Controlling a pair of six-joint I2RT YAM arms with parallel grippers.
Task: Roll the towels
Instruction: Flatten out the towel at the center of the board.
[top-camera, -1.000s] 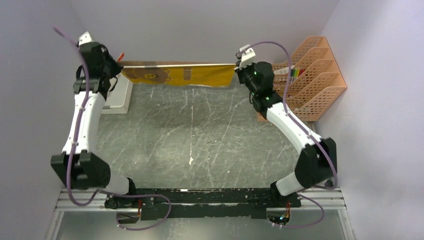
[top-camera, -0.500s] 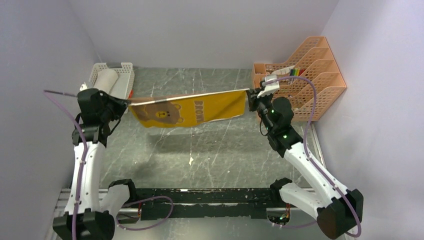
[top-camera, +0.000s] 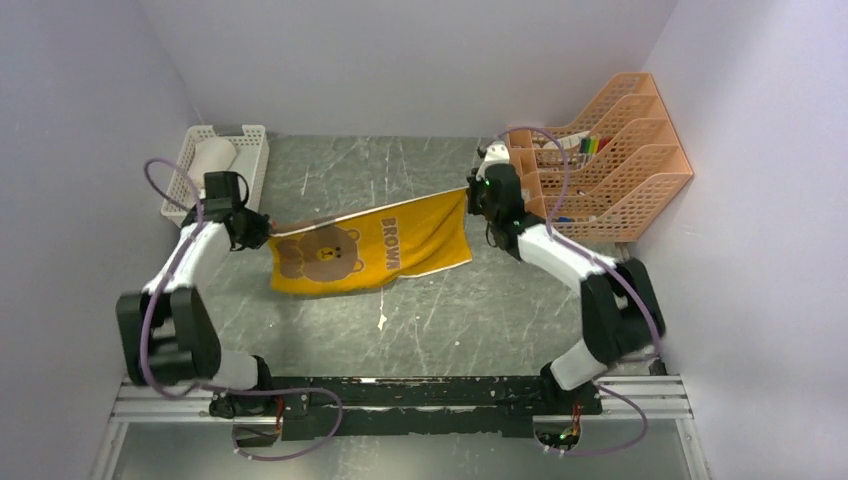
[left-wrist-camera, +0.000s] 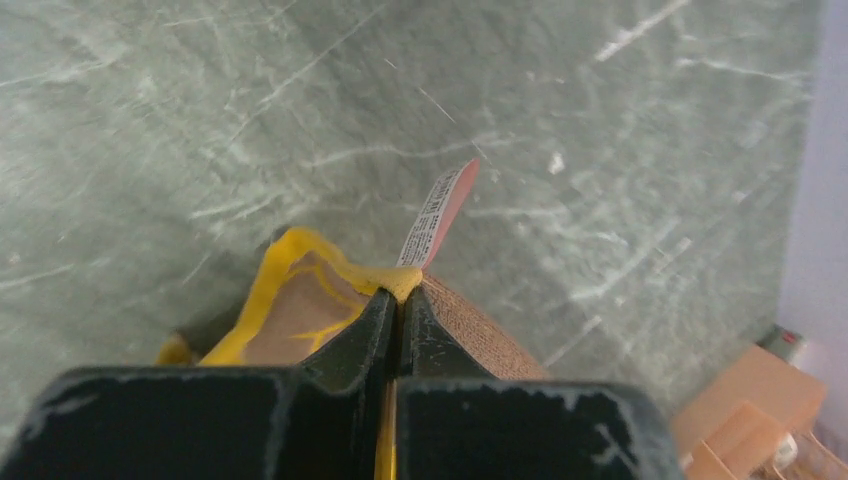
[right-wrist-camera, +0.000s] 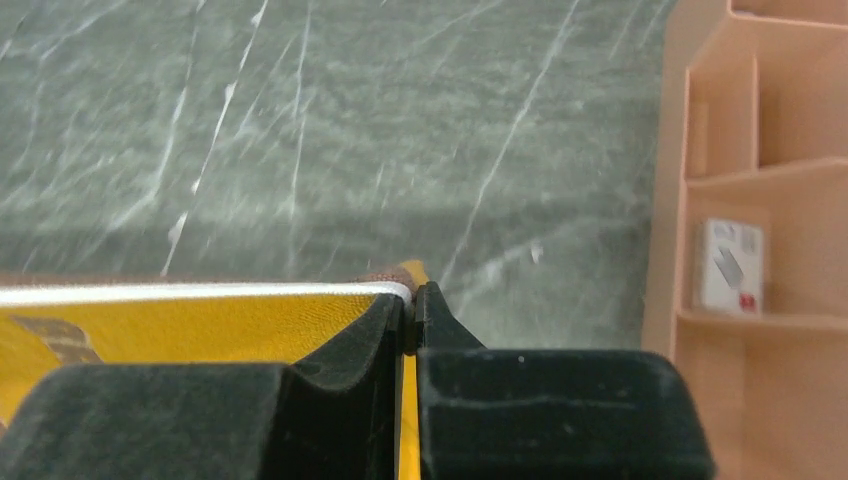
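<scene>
Yellow towel (top-camera: 372, 252) printed "BROWN" is clamped by left end effector (top-camera: 262, 229) and right end effector (top-camera: 471, 196).

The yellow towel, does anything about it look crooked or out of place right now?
Yes, it is askew. The yellow towel hangs between the left gripper and right gripper, each pinching a corner, and its top edge slants, the right corner higher in the top view. Its lower edge sags unevenly toward the table; nothing looks torn.
</scene>
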